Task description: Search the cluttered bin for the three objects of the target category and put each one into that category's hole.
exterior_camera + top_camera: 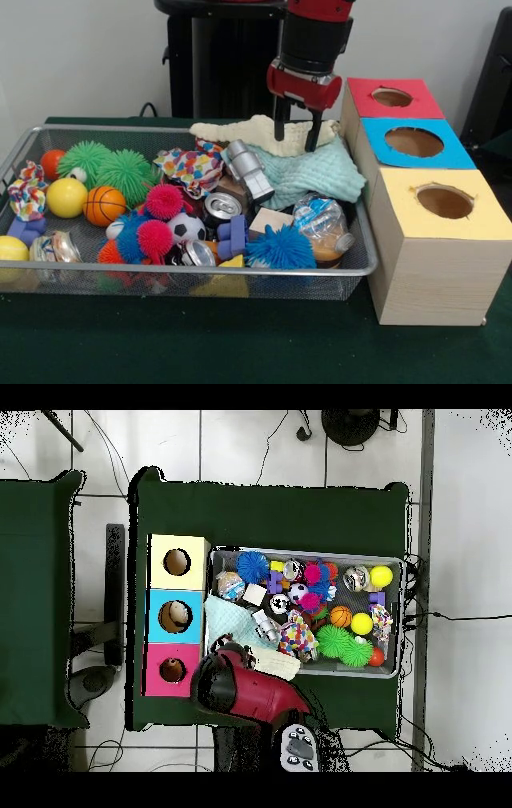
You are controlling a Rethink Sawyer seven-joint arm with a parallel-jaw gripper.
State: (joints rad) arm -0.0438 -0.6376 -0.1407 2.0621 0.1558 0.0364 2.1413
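Red gripper (297,128) open over cream cloth (264,133) | no plush visible (buried?) | red hole (391,97) looks empty, search continues

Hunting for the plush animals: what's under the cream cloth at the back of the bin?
The cream cloth lies on a light teal cloth below the gripper. Anything beneath both is covered; no plush animal shows there.

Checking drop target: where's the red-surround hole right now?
Front view: the red-surround hole tops the farthest box at right, behind the blue-surround hole, just right of the gripper over the cream cloth.
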